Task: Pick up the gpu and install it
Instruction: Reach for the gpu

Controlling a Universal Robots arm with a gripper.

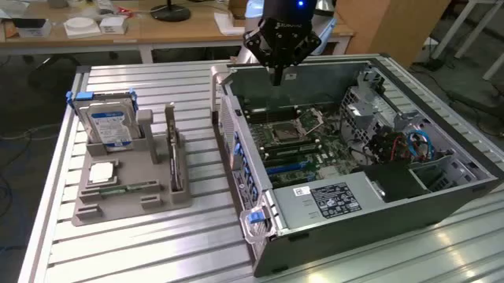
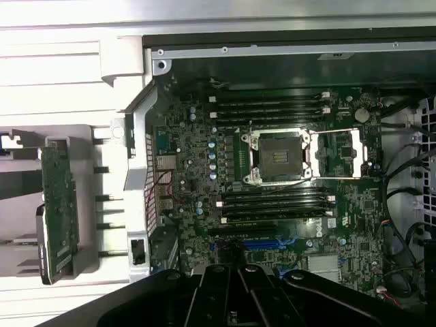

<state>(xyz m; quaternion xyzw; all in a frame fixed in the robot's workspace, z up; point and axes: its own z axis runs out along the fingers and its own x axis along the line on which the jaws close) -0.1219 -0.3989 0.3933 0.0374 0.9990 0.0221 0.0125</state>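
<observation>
The gpu (image 1: 174, 159) stands on edge in a slot of the grey parts holder (image 1: 118, 207), at the exterior view's left of the open computer case (image 1: 339, 200). In the wrist view, the gpu (image 2: 60, 204) shows its green board face outside the case wall. My gripper (image 1: 275, 80) hangs over the far end of the case, above the motherboard (image 1: 295, 141), well apart from the gpu. Its fingers (image 2: 225, 262) meet at a narrow tip, shut with nothing between them. A blue expansion slot (image 2: 262, 242) lies just past the fingertips.
A blue-labelled hard drive (image 1: 110, 124) stands upright in the holder, with a RAM stick (image 1: 130, 188) and a square chip (image 1: 102, 172) lying lower down. The case holds an open CPU socket (image 2: 276, 157), a power supply (image 1: 334, 197) and cables (image 1: 409, 144). A wooden desk (image 1: 157, 29) stands behind.
</observation>
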